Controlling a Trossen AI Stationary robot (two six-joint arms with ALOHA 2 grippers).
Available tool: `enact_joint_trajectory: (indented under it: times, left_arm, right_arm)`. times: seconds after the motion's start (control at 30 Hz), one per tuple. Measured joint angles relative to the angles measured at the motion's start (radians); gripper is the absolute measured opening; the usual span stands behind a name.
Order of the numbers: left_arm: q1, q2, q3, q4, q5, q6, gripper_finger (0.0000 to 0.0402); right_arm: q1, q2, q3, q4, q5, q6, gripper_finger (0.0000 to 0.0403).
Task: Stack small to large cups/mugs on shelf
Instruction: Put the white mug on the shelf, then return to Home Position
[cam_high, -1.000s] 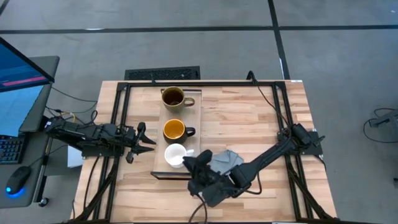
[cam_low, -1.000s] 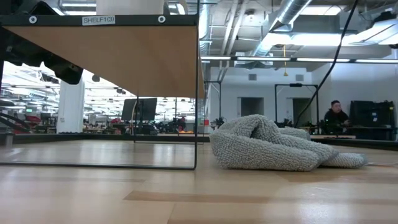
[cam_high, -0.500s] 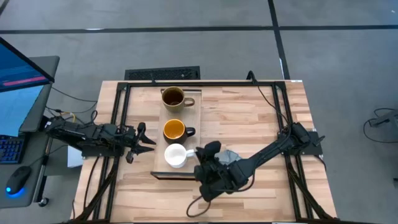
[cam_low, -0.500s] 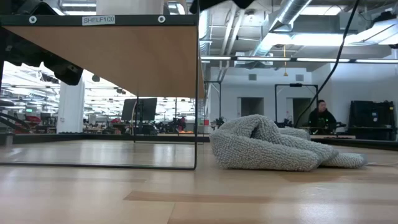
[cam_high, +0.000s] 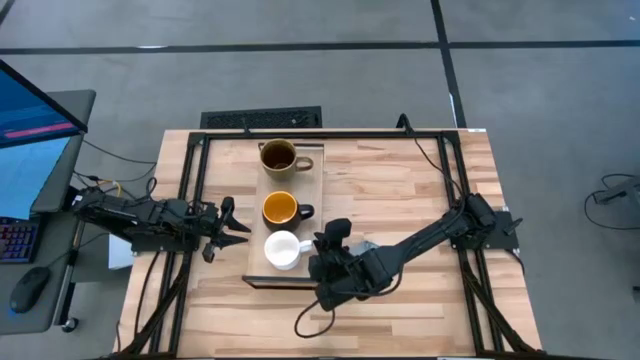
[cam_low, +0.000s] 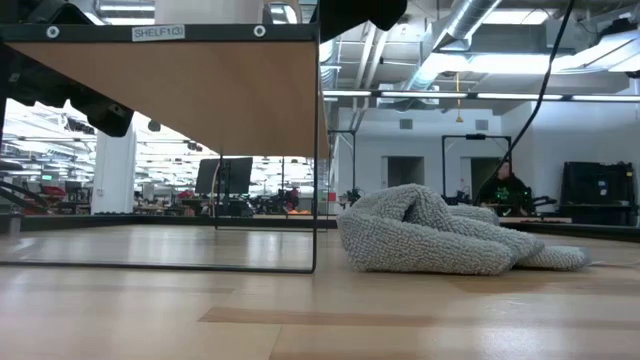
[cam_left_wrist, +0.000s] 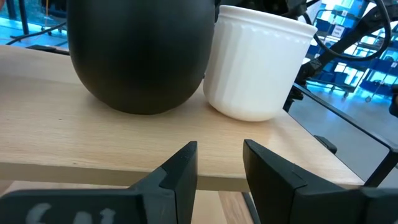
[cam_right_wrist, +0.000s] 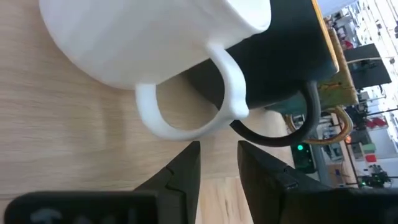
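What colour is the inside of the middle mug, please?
Yellow-orange inside the black ceramic mug; the high view shows it best.

The shelf (cam_high: 252, 200) carries 3 mugs in a single row, leaving a bare strip of board along its left side and only narrow gaps between neighbours. The white mug (cam_high: 282, 250) and the black mug (cam_high: 279, 209) stand almost touching, so nothing could pass between them. The brown mug (cam_high: 278, 156) sits a little farther from the black one. The right pincer (cam_high: 322, 245) crowds the white mug's handle side, its fingers slightly parted, with the grey cloth (cam_low: 440, 232) just behind it. The left pincer (cam_high: 236, 228) blocks the shelf's left edge beside the white and black mugs. The table (cam_high: 400, 190) right of the shelf holds the grey cloth, with the right arm reaching over it.
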Motion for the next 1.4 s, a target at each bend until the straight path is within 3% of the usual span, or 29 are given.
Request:
enact_joint_trajectory:
  times: [0.77,0.9,1.17,1.4]
  left_arm:
    - [0.000,0.000,0.000,0.000,0.000,0.003,0.0119]
    - [0.000,0.000,0.000,0.000,0.000,0.000,0.0119]
    - [0.000,0.000,0.000,0.001,0.003,0.000,0.0119]
    - [0.000,0.000,0.000,0.016,0.080,0.016,0.0119]
  right_arm:
    - [0.018,0.000,0.000,0.004,-0.005,-0.005,0.0128]
    - [0.016,0.000,0.000,-0.116,0.060,0.076,0.0128]
    - [0.035,-0.082,-0.001,-0.424,-0.002,0.461,0.0128]
    - [0.076,-0.208,-0.015,-0.448,0.066,0.505,0.0128]
